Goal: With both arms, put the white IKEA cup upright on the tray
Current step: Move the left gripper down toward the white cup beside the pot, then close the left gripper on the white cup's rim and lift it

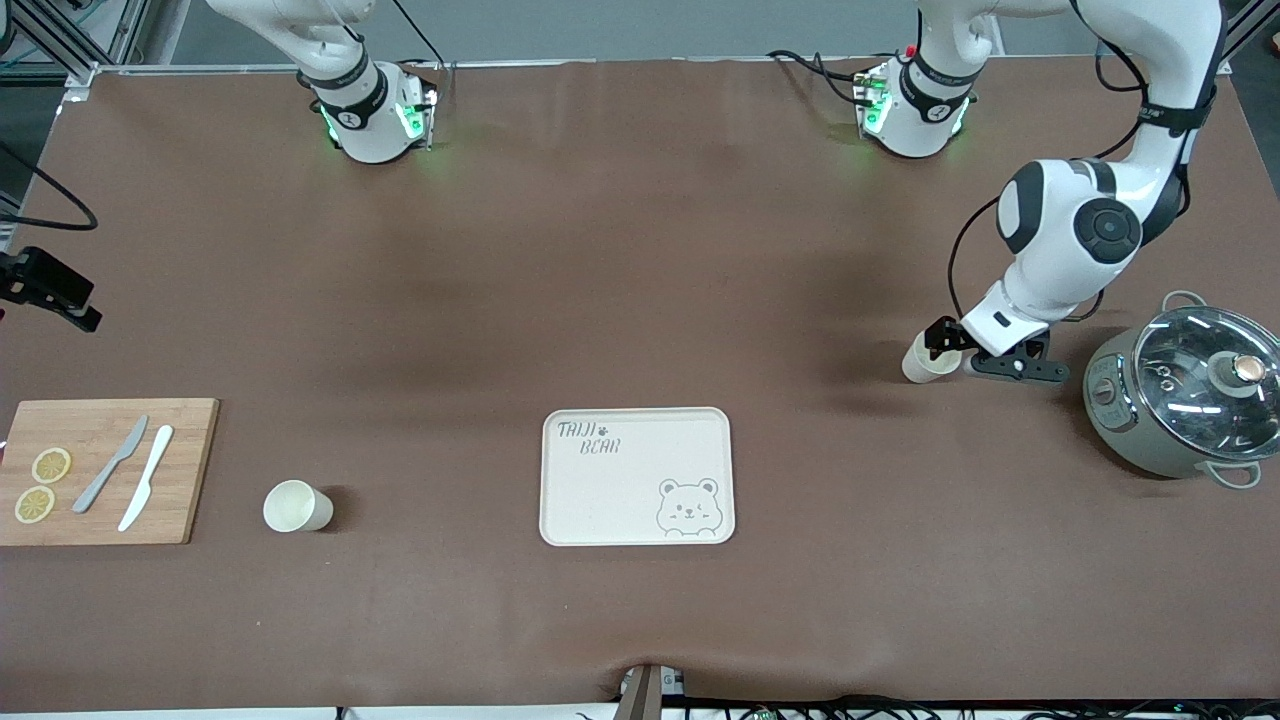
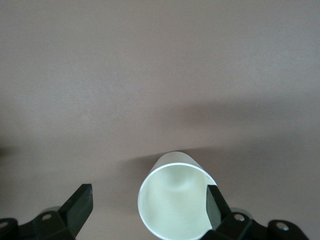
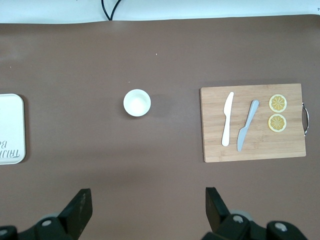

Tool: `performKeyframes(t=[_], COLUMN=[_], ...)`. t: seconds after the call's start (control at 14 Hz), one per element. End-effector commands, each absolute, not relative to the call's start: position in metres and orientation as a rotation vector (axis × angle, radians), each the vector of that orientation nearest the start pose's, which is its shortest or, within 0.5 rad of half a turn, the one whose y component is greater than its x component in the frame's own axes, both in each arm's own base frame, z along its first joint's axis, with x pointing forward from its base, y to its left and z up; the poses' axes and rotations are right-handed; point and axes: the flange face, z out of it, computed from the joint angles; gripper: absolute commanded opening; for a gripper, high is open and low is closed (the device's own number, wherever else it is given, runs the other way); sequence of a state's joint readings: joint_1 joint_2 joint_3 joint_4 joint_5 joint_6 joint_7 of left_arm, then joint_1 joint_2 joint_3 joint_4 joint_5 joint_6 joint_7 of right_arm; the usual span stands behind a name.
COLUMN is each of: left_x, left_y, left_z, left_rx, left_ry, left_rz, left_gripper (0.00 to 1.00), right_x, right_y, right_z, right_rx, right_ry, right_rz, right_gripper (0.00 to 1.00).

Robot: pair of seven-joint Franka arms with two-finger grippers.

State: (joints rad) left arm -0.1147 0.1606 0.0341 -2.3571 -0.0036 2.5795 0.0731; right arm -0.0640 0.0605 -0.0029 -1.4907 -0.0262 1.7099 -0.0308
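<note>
A white cup [image 1: 922, 364] stands upright on the brown table, near the left arm's end and beside the pot. My left gripper [image 1: 941, 343] is above this cup and open. In the left wrist view the cup's mouth [image 2: 172, 207] faces the camera between the fingers of my left gripper [image 2: 148, 200]. One finger [image 2: 214, 205] is above the rim and the other [image 2: 80, 206] stands apart. A second white cup [image 1: 297, 506] lies near the cutting board and also shows in the right wrist view [image 3: 137, 102]. The cream tray [image 1: 637, 476] with the bear drawing is empty. My right gripper [image 3: 147, 200] is open, empty and high over the table.
A grey pot with a glass lid [image 1: 1185, 390] stands close to the left arm's wrist. A wooden cutting board [image 1: 100, 470] with two knives and two lemon slices lies at the right arm's end. The tray's edge [image 3: 10, 129] shows in the right wrist view.
</note>
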Motion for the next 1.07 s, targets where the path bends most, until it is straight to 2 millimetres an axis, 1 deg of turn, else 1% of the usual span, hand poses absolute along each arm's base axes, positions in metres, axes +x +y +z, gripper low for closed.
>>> performKeyframes(t=[0.0, 0.14, 0.29, 0.5, 0.64, 0.71, 0.79, 0.86, 1.0], left_x=[0.517, 0.518, 0.519, 0.520, 0.519, 0.518, 0.518, 0.518, 0.520], left_y=[-0.040, -0.040, -0.039, -0.033, -0.033, -0.033, -0.032, -0.032, -0.034], left_z=[0.250, 0.242, 0.235, 0.228, 0.225, 0.221, 0.221, 0.220, 0.221], left_rx=[-3.127, -3.126, -3.125, -3.124, -3.124, -3.127, -3.127, -3.126, -3.127], left_ry=[0.214, 0.212, 0.210, 0.200, 0.207, 0.179, 0.162, 0.166, 0.169], left_rz=[-0.106, -0.104, -0.108, -0.094, -0.084, -0.075, -0.072, -0.070, -0.077], left_gripper=[1.00, 1.00, 1.00, 1.00, 1.00, 0.77, 0.09, 0.00, 0.00], right_x=[0.591, 0.594, 0.595, 0.596, 0.596, 0.596, 0.596, 0.596, 0.596], right_y=[-0.042, -0.042, -0.042, -0.041, -0.038, -0.038, -0.038, -0.037, -0.035], right_z=[0.641, 0.637, 0.637, 0.637, 0.637, 0.637, 0.637, 0.637, 0.637], right_rx=[-3.155, -3.157, -3.153, -3.153, -3.153, -3.153, -3.153, -3.153, -3.152], right_ry=[0.059, 0.059, 0.059, 0.054, 0.049, 0.049, 0.049, 0.047, 0.040], right_rz=[-0.251, -0.244, -0.256, -0.258, -0.258, -0.258, -0.258, -0.258, -0.258], right_gripper=[1.00, 1.00, 1.00, 1.00, 1.00, 1.00, 1.00, 1.00, 1.00])
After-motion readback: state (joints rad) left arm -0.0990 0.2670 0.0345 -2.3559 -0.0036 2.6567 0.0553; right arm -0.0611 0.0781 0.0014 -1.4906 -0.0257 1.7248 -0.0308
